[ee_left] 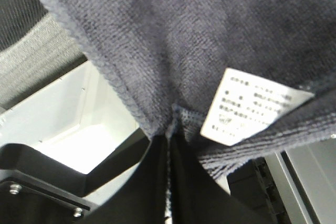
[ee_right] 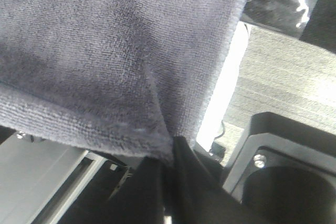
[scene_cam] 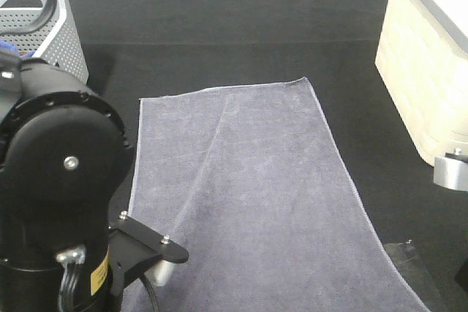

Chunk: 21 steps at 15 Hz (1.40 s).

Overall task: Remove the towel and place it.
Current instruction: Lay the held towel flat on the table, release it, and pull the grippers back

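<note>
The towel (scene_cam: 248, 180) is lying outside the grey basket (scene_cam: 62, 31), spreading over the black table (scene_cam: 219, 12) beside it, with its hem nearest the basket resting flat. The left tool (ee_left: 170, 135) is clamping the corner by the white label (ee_left: 252, 106), and the right tool (ee_right: 170, 153) is clamping another corner. Removal is looking done; laying down the held edge and releasing it are remaining.

- A grey basket (scene_cam: 64, 38) with a perforated wall stands at the far left of the desk (scene_cam: 241, 20).
- A black cable (scene_cam: 51, 5) loops over the basket's top.
- A bit of blue cloth (scene_cam: 9, 50) shows inside the basket.
- A cream box (scene_cam: 417, 71) sits at the far right.
</note>
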Tool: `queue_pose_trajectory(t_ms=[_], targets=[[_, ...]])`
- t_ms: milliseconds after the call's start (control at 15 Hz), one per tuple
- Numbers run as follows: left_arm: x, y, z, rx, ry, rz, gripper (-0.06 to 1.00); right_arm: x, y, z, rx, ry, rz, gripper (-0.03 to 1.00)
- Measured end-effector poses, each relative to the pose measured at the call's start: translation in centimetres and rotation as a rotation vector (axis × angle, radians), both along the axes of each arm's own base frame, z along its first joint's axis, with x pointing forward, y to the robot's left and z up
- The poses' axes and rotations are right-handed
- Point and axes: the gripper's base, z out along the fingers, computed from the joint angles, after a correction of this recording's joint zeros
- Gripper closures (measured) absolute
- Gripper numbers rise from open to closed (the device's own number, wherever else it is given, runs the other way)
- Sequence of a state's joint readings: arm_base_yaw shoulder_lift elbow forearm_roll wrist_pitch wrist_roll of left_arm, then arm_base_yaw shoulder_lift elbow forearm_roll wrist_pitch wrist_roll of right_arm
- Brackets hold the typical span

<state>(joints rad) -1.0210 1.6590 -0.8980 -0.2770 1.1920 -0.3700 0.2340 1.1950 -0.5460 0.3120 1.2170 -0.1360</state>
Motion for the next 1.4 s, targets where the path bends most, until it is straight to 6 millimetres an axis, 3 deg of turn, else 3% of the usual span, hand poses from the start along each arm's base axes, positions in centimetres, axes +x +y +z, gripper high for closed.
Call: queue_pose_trajectory(t_ms=[67,133,333,400,600,1133,1400], targets=[[0.0,0.0,0.0,0.0,0.0,0.003,0.92,0.0,0.0,0.0,-0.003,0.002,-0.007,0.95],[0.0,0.0,0.0,0.0,0.0,0.004,0.86,0.0,-0.1,0.0,-0.016,0.006,-0.027,0.8],[0.0,0.1,-0.1,0.008,0.001,0.004,0.36,0.0,-0.2,-0.1,-0.041,0.005,-0.032,0.16],[0.0,0.1,-0.1,0.012,-0.005,-0.001,0.27,0.0,-0.2,-0.1,-0.042,0.005,-0.033,0.08],[0.3,-0.1,0.3,0.007,-0.022,-0.015,0.21,0.0,-0.2,-0.1,-0.043,0.006,-0.037,0.02],[0.5,0.0,0.3,0.013,-0.041,-0.055,0.25,0.0,-0.3,-0.1,-0.046,0.006,-0.037,0.02],[2.8,-1.1,2.3,0.004,-0.208,-0.097,0.25,2.2,0.1,2.4,-0.035,-0.114,-0.029,0.02]])
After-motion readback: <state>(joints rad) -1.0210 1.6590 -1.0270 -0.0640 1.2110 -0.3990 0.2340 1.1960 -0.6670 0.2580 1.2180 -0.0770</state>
